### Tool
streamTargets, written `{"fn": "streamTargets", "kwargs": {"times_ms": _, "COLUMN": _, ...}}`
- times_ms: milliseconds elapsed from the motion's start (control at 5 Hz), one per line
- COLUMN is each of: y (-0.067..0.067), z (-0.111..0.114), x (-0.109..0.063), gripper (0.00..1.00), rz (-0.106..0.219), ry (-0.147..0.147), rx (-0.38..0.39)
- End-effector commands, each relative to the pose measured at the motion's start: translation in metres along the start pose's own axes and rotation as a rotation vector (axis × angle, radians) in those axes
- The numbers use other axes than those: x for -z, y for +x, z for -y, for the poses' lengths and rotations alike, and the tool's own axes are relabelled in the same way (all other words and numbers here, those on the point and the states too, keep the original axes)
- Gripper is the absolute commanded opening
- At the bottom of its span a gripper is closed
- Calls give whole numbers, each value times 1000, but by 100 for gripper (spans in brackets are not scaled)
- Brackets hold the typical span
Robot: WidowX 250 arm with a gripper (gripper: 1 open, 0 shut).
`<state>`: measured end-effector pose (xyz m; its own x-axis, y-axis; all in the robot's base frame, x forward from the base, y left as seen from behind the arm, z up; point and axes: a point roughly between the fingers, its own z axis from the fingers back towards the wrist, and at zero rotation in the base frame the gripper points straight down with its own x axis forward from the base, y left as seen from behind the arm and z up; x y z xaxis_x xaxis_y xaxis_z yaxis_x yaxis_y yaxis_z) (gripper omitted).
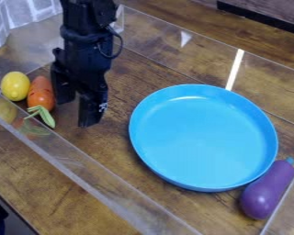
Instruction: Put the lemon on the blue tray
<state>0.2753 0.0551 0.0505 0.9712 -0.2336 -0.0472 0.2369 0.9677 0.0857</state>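
Observation:
The yellow lemon [15,85] lies at the far left of the wooden table, touching the orange carrot [40,95]. The big round blue tray [202,135] sits to the right of centre with nothing on it. My black gripper [77,104] points straight down just right of the carrot, low over the table. Its jaws stand open and hold nothing. One finger [91,110] reaches toward the tabletop, the other stands beside the carrot. The lemon is one carrot's width to the gripper's left.
A purple eggplant [270,190] lies at the tray's lower right, near the table's edge. The carrot's green leaves [41,117] stick out toward the front. Clear walls fence in the wood, with glare streaks [235,66] behind the tray.

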Motion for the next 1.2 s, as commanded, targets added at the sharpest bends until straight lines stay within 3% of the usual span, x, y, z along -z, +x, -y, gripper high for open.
{"fn": "streamTargets", "kwargs": {"times_ms": 0, "y": 2, "z": -12, "x": -8, "gripper": 100, "rz": 51, "ry": 19, "rx": -36}}
{"fn": "streamTargets", "kwargs": {"times_ms": 400, "y": 4, "z": -14, "x": -5, "gripper": 100, "rz": 70, "ry": 31, "rx": -43}}
{"fn": "streamTargets", "kwargs": {"times_ms": 600, "y": -5, "z": -22, "x": -14, "gripper": 100, "rz": 73, "ry": 44, "rx": -64}}
{"fn": "streamTargets", "kwargs": {"times_ms": 1000, "y": -33, "z": -54, "x": -55, "gripper": 100, "rz": 90, "ry": 74, "rx": -139}}
